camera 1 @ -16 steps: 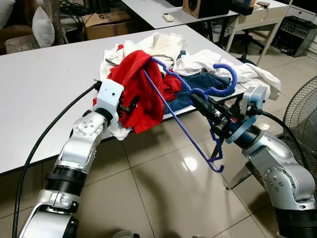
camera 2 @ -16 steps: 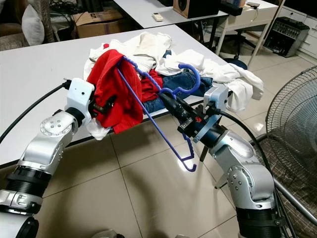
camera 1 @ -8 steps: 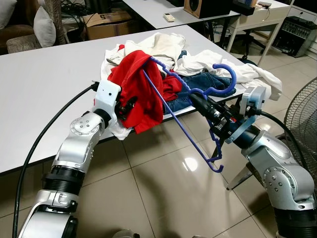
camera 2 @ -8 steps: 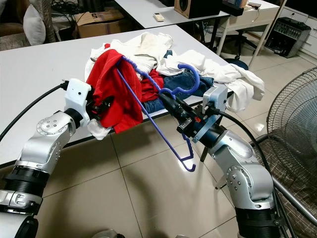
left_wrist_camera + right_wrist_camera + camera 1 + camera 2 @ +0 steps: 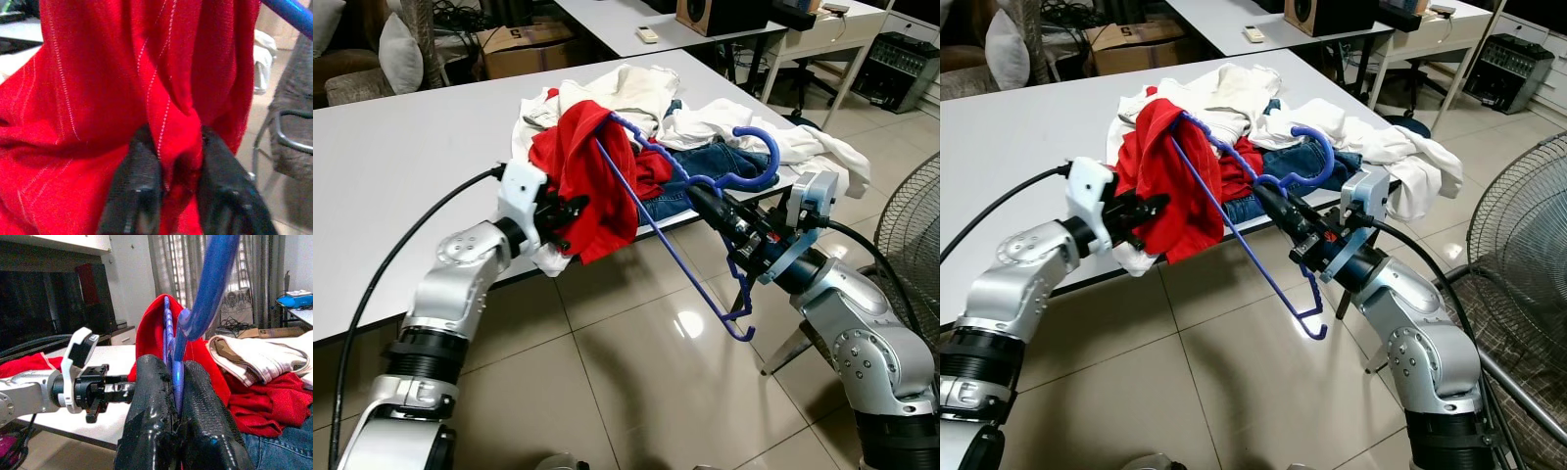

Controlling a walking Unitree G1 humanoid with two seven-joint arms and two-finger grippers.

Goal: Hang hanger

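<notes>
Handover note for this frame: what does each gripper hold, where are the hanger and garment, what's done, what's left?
Right gripper: jaws shut on the blue hanger just below its hook.
Left gripper: jaws shut on a fold of the red garment.
Done: garment draped over one hanger arm, above the clothes pile at the white table edge.
Left: dress the lower arm, which is bare, then hang the hanger.
</notes>
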